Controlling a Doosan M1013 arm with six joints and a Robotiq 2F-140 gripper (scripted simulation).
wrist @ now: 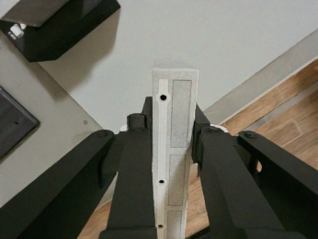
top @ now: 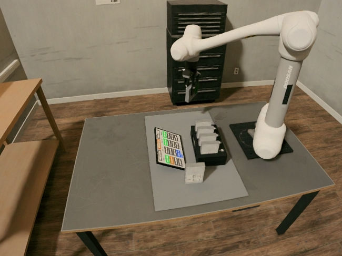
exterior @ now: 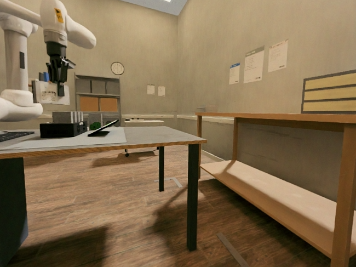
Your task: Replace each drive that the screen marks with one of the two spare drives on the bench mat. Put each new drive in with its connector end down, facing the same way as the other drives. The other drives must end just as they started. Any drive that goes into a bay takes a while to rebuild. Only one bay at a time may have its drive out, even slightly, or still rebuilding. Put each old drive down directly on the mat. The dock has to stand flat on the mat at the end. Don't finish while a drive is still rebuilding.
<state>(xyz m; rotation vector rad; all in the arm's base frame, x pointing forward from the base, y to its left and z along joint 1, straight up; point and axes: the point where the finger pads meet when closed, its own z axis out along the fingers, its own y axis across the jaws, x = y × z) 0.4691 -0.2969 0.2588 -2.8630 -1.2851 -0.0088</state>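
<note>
My gripper (top: 191, 88) (exterior: 61, 91) (wrist: 168, 110) is shut on a grey-white drive (top: 188, 94) (exterior: 47, 94) (wrist: 180, 115), held upright high above the far end of the mat (top: 199, 196) (exterior: 109, 139) (wrist: 207, 37). The black dock (top: 211, 160) (exterior: 56, 130) (wrist: 78, 34) sits flat on the mat, with several drives standing in a row in it, the nearest drive (top: 209, 147) at its front end. Another drive (top: 194, 173) stands on the mat in front of the dock. The tilted screen (top: 170, 149) (exterior: 103, 128) shows green, orange and blue marks; its text is too small to read.
The screen stands close beside the dock, and its near corner almost meets the loose drive in the top view. The arm's black base plate (top: 241, 142) is on the other side of the dock. A dark drawer cabinet (top: 197, 51) stands behind the table (top: 108, 182).
</note>
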